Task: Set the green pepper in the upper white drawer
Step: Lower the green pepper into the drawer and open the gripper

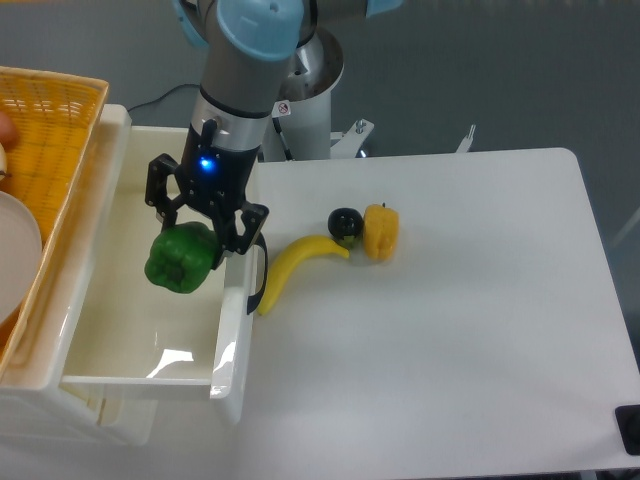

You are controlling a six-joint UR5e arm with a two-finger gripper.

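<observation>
- Overhead view of a white table [450, 330] with a robot arm [250, 70] reaching down from the top edge toward the left side.
- Tool [200, 228] at the end of the arm, black, with a small blue light glowing on its body; its two fingers are closed part-way around a green pepper [180, 260], gripping it from above.
- Green pepper, glossy and lobed, hangs in the tool's grip over the upper white drawer [120, 340], near the drawer's right wall and toward its back half. The pepper is clear of the drawer floor.
- Upper white drawer is pulled open at the left of the table, a deep glossy tray with a dark handle [258, 280] on the wall that faces the table.
- Banana [290, 265] lies on the table just beside the drawer handle, curving up to the right.
- Small dark round fruit [345, 224] sits at the banana's upper tip, touching or nearly touching it.
- Yellow pepper [381, 232] stands just to the right of the dark fruit, close against it.
- Yellow woven basket [45, 140] occupies the upper left corner, overlapping the drawer's left edge, with part of a white plate [18, 265] showing at the far left.
- Grey floor surrounds the table at the top and right.
</observation>
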